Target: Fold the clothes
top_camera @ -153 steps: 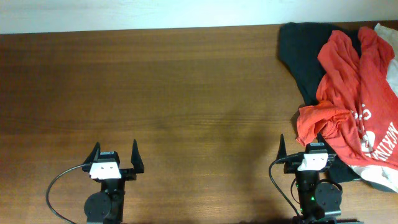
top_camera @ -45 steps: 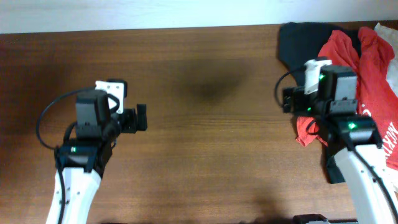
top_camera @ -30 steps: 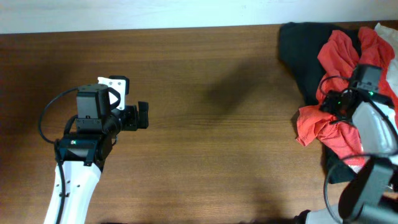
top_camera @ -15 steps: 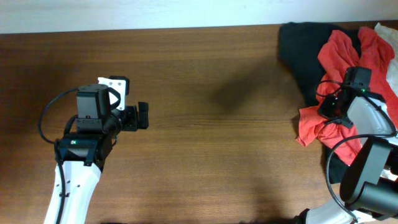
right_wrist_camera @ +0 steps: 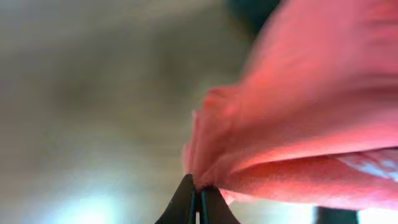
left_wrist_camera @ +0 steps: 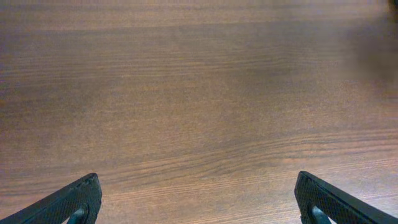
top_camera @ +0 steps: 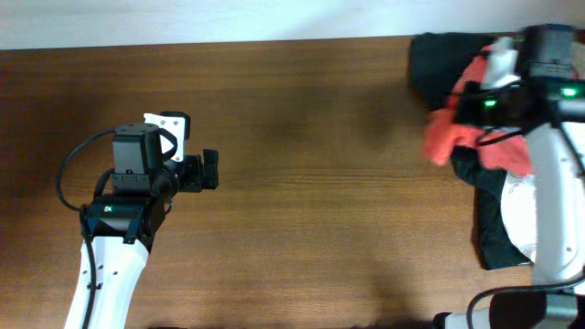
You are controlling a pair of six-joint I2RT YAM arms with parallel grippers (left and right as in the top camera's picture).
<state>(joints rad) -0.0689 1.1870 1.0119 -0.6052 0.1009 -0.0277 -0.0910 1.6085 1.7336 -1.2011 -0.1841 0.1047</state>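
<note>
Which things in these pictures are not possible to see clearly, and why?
1. Print on the red shirt: overhead, the cloth is bunched beside the right arm; the right wrist view is blurred.
2. The white garment: overhead, the right arm covers its right side.
3. The table under the right end effector: right wrist view, blurred.

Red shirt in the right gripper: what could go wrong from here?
1. The right gripper pinches only a thin edge of the red T-shirt; it might slip out in transit.
2. The shirt hangs bunched, so it may land crumpled rather than flat.
3. Its trailing part appears to rest on the black garment and white garment, which could drag along.
</note>
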